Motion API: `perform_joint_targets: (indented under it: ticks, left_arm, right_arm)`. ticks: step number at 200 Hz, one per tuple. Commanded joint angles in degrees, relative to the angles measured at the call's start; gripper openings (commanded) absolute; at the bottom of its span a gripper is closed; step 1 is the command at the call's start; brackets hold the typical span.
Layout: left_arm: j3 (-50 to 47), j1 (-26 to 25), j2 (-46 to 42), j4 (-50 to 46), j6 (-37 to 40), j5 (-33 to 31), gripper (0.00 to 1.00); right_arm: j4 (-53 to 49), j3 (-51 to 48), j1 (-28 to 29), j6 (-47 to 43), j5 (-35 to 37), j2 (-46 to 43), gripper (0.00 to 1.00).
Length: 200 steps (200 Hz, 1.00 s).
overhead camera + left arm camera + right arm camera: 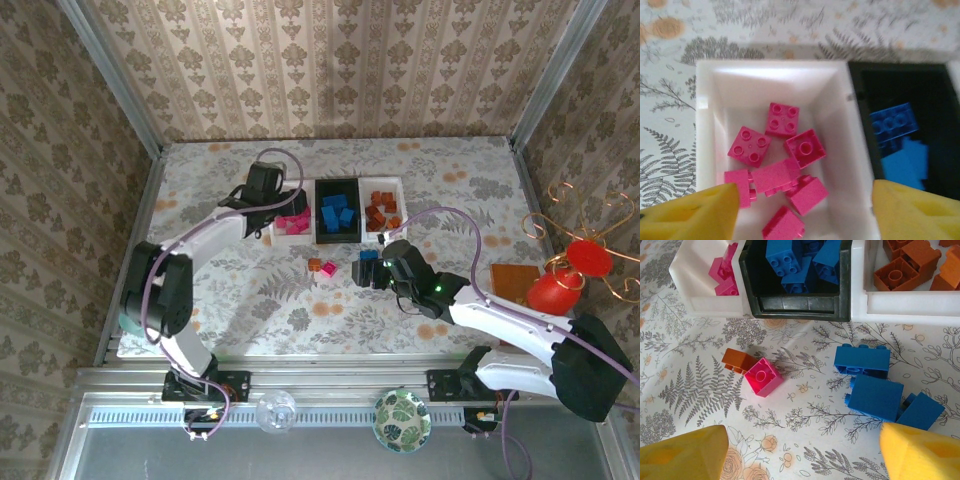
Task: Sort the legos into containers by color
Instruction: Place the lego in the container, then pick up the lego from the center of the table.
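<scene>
The containers stand in a row: a left white tray (273,236) with several pink legos (782,167), a black tray (338,241) with blue ones (795,260), and a right white tray (381,182) with orange-brown ones (905,262). My left gripper (805,220) hangs open over the pink tray, nothing between its yellow fingers (695,212). Loose on the table lie an orange-brown brick (737,360) touching a pink brick (762,376), and three blue bricks (875,397) clustered together. My right gripper (802,455) stands open well above the table, near those loose bricks, holding nothing.
A red ornament with copper wire (570,275) and a brown packet (512,282) sit at the right edge. A leaf-patterned bowl (402,420) and a glass ball (276,410) rest on the near rail. Patterned walls close in the table.
</scene>
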Motion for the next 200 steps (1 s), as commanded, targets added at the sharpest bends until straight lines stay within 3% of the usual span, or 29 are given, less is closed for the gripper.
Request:
perform_joint_targets:
  ticks: [1, 79, 143, 200]
  left_arm:
    - [-3.17, -2.09, -8.77, 1.05, -0.39, 2.19, 0.78]
    - [-23.56, -13.00, -32.71, 2.37, -5.17, -1.15, 1.00]
    - [-37.52, -16.70, -43.99, 1.68, -11.09, -4.50, 1.00]
    - [-41.91, -16.61, -49.78, -3.45, -13.30, -6.35, 1.00]
  right_arm:
    - [-0.91, -0.27, 0.46, -0.33, 0.68, 0.56, 0.81]
    - [0.80, 4.64, 3.56, -3.44, -2.55, 13.68, 0.81]
    - [-1.88, 13.81, 6.52, -9.64, -0.28, 26.66, 0.81]
    - [-10.08, 25.77, 5.94, -20.03, 3.03, 38.87, 0.80]
